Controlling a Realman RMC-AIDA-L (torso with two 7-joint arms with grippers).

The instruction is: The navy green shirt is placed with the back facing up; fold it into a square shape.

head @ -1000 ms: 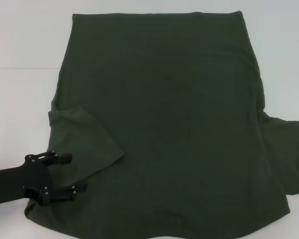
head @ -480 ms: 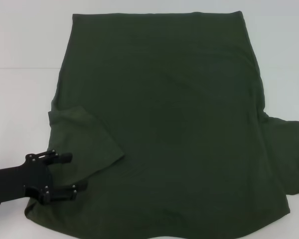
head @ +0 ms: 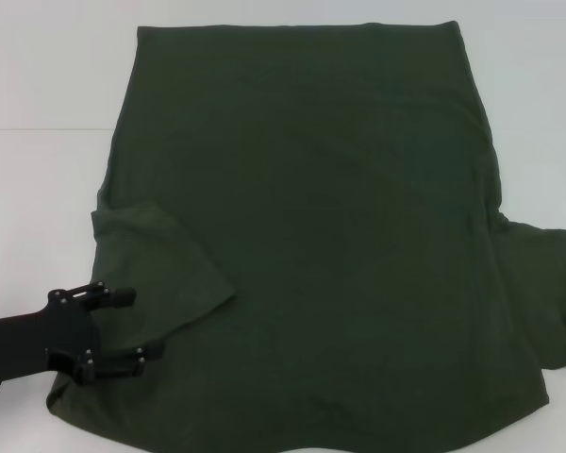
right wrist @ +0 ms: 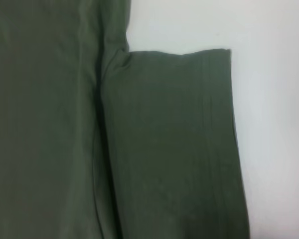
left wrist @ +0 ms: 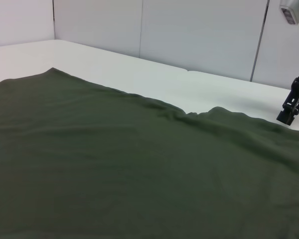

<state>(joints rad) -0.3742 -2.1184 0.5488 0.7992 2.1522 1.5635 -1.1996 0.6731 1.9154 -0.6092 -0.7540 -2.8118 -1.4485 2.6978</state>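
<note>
A white worktop (head: 38, 85) is seen under the shirt (head: 311, 236), with pale wall panels (left wrist: 199, 35) behind it in the left wrist view. The shirt is spread flat, plain side up, over most of the worktop; its left sleeve (head: 156, 274) is folded inward onto the body, while the right sleeve (right wrist: 174, 144) is laid out to the side on the bare surface. Nothing is seen lying on the cloth apart from the left end effector (head: 127, 328), which is reached in low from the left, over the shirt's near left corner. Its two fingers are held apart, and nothing is gripped between them. The right end effector (left wrist: 293, 102) is seen only in part, at the far edge of the right sleeve; its opening cannot be told. Compared with a second ago, the left end effector is drawn back very slightly, and the shirt is unchanged.
</note>
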